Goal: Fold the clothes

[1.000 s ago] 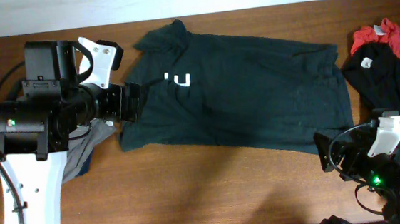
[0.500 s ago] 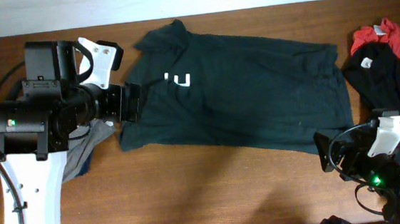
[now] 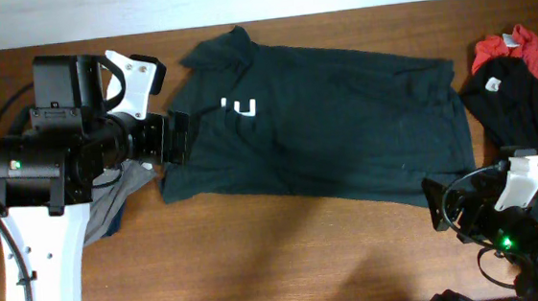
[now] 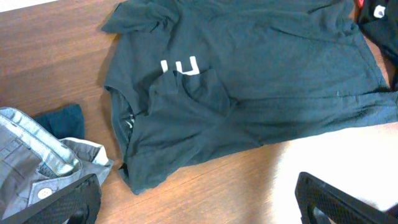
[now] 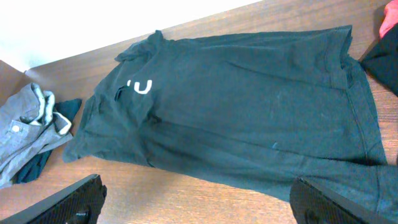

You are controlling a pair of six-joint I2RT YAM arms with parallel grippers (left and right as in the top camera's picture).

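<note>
From overhead: dark green-black T-shirt (image 3: 324, 117) spread flat across the wooden counter (image 3: 258, 257), collar to the left, white letters beside it. Wide open and empty, left hand (image 3: 179, 136) above the shirt's left edge, contact unclear. Equally wide and empty, right hand (image 3: 435, 207) just off the lower right corner. At far right, red garment (image 3: 516, 49) and black garment (image 3: 508, 103); grey garment (image 3: 123, 196) under the left arm.

From the left wrist: fingers (image 4: 68, 202) spread at the bottom edge, nothing between them. Shirt ahead, near sleeve rumpled over the letters. Probably best to smooth that flap first, then pinch the edge.

From the right wrist: fingers (image 5: 323, 199) parted, nothing held, hem close ahead. Likely best lifted evenly with the left side, for a straight fold.
</note>
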